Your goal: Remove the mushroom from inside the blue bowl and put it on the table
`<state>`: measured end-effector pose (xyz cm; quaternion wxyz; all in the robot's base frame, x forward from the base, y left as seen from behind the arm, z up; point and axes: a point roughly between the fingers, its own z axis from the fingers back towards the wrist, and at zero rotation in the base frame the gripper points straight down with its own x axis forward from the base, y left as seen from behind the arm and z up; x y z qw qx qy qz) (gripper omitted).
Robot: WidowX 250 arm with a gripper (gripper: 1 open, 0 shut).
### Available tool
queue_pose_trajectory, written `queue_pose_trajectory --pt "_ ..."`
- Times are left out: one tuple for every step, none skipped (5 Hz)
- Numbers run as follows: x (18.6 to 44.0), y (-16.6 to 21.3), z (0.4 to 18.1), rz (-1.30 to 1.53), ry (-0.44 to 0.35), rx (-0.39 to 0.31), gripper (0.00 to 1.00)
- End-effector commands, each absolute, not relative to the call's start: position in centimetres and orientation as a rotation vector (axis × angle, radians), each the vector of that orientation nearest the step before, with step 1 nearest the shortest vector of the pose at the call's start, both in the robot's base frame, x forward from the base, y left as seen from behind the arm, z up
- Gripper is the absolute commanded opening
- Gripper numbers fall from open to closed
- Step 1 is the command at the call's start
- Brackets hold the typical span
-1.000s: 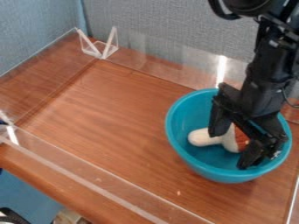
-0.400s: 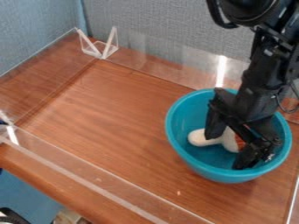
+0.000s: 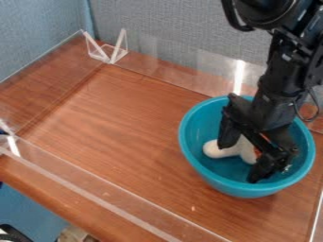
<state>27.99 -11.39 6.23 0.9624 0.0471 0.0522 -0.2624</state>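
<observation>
The blue bowl (image 3: 202,161) sits on the table (image 3: 113,123) at the right, near the front edge. Inside it lies the mushroom (image 3: 222,147) on its side: the cream stem shows clearly, and the reddish cap is mostly hidden behind the gripper's fingers. My gripper (image 3: 252,151) hangs down into the bowl from above, open, with one finger (image 3: 233,125) at the back by the mushroom and the other finger (image 3: 273,168) toward the front right. The fingers straddle the cap end but are not closed on it.
Low clear acrylic walls (image 3: 76,184) run along the table's edges. A small clear acrylic bracket (image 3: 109,45) is at the back left corner. The black arm (image 3: 284,57) rises at the right above the bowl.
The gripper has shifted slightly left and lower inside the bowl, closer around the mushroom. It stays open; the mushroom has not moved.
</observation>
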Motion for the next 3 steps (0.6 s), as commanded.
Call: queue_pose_trajectory --pt "28.7 -10.8 7.6 -0.507 0.063 0.102 1.0" --pt "28.8 -10.5 8.1 -0.496 0.052 0.115 1.0" --pt "28.8 -10.1 8.8 -0.485 0.039 0.128 1.0"
